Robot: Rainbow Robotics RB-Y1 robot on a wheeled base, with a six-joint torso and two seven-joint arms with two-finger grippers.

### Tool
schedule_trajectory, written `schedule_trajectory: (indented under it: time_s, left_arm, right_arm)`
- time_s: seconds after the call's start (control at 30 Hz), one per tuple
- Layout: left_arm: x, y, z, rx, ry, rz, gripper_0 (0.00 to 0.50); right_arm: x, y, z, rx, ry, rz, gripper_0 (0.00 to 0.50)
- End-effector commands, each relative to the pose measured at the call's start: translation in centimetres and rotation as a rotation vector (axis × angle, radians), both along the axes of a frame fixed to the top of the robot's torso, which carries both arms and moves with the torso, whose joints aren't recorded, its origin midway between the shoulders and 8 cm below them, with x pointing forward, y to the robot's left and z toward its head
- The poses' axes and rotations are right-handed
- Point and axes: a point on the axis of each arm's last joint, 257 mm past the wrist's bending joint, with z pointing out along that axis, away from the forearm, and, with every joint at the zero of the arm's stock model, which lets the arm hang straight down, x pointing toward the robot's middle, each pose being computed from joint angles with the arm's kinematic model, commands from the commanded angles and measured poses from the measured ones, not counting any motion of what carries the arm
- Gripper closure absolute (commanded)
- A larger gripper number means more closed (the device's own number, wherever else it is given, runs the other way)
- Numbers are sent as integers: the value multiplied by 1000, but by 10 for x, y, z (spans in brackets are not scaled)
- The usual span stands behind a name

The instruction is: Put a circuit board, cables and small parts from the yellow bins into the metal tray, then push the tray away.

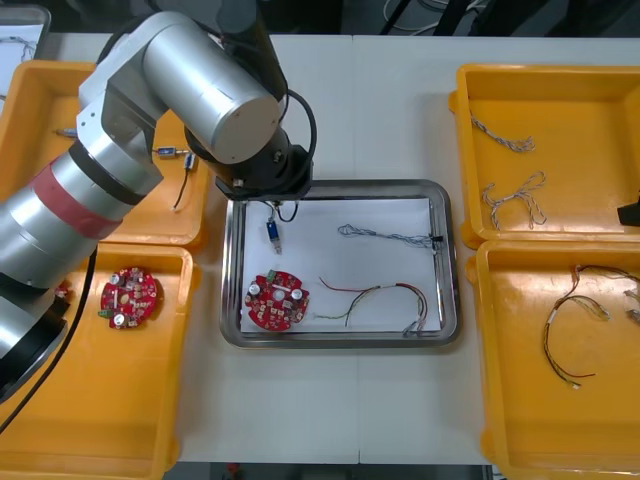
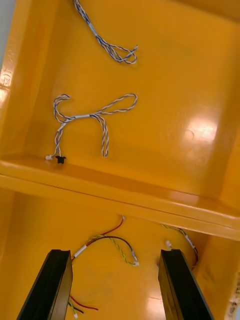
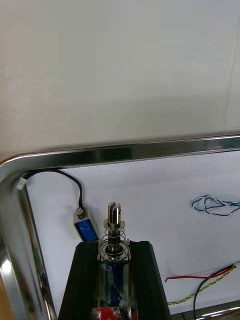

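Robotic kitting station in an electronics laboratory or workshop. A light surface [image 1: 330,400] carries yellow bins [image 1: 590,110] sorted by content: round red circuit boards [image 1: 130,297], twisted blue and white cables [image 1: 508,200], red and yellow cables [image 1: 565,320]. A metal tray [image 1: 340,185] lies between them, beneath a silver robot arm [image 1: 190,90].

The front view looks steeply down from high over the surface [image 1: 380,110], taking in the whole metal tray [image 1: 450,262] and the yellow bins [image 1: 570,100] either side of it. The left wrist view sits close over the tray's [image 3: 125,150] far left corner, the right wrist view close over the bins [image 2: 165,125] right of the tray; the front view covers both.
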Motion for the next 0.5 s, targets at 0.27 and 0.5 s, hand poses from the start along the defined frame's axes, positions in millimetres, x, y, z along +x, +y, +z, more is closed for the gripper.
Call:
schedule_trajectory:
  time_s: [0.27,0.5]
  left_arm:
    - [-3,-35,-34,-11,1,2,500]
    - [-9,-37,-52,7,16,5,500]
  right_arm:
    - [-39,-14,-27,84,52,-189,0]
    - [-51,-11,-47,131,100,-227,0]
